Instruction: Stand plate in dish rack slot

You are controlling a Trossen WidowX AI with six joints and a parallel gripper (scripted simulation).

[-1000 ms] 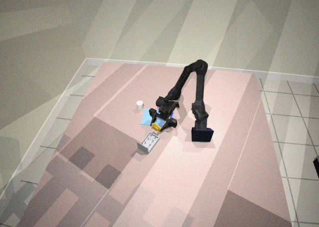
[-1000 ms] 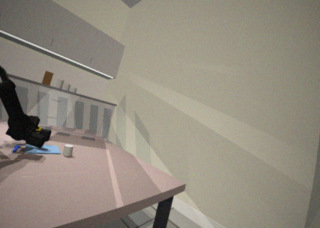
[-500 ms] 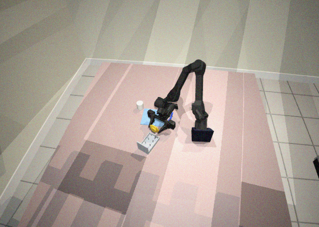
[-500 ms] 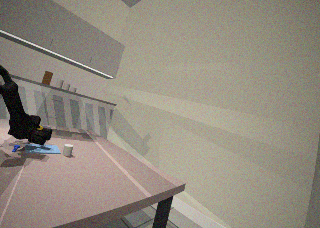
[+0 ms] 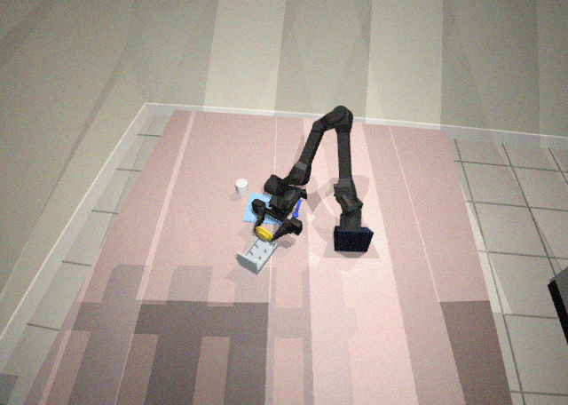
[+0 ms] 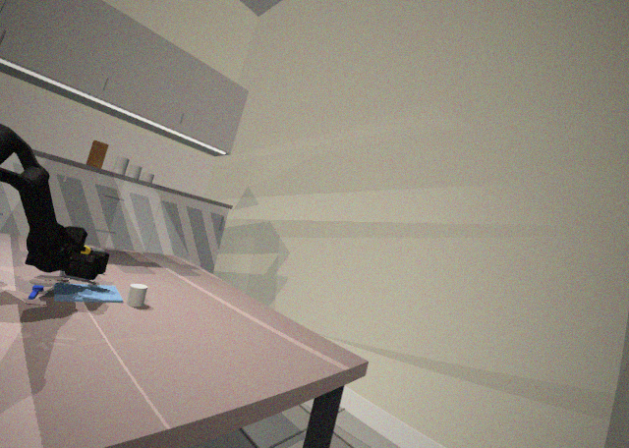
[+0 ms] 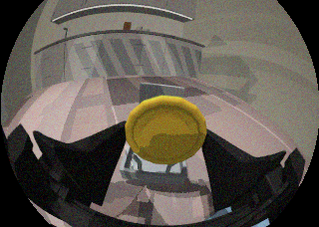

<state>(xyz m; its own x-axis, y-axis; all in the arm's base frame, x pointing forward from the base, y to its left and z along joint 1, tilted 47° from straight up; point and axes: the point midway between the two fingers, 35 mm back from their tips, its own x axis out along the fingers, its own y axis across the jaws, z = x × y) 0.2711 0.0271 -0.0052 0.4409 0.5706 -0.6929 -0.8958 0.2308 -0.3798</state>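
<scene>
Gripper [image 5: 274, 230] of mine is clenched on the yellow plate [image 5: 264, 232], my two dark fingers pressing its rim from either side. In the wrist view the plate [image 7: 163, 130] fills the centre of the frame, its face turned toward the camera, with the grey dish rack [image 7: 155, 167] showing just below and behind it. From the top view I hold the plate near the middle of the frame, over the upper end of the dish rack [image 5: 256, 255], which lies lower left of my gripper on the pink counter [image 5: 390, 272]. Whether the plate touches the rack I cannot tell. A light blue mat [image 5: 249, 210] lies under my wrist, a white cup [image 5: 240, 186] stands just beside its upper left corner, and a small blue object [image 5: 296, 209] sits to the mat's right. My base [image 5: 352, 240] stands to the right, apart from the rack.
</scene>
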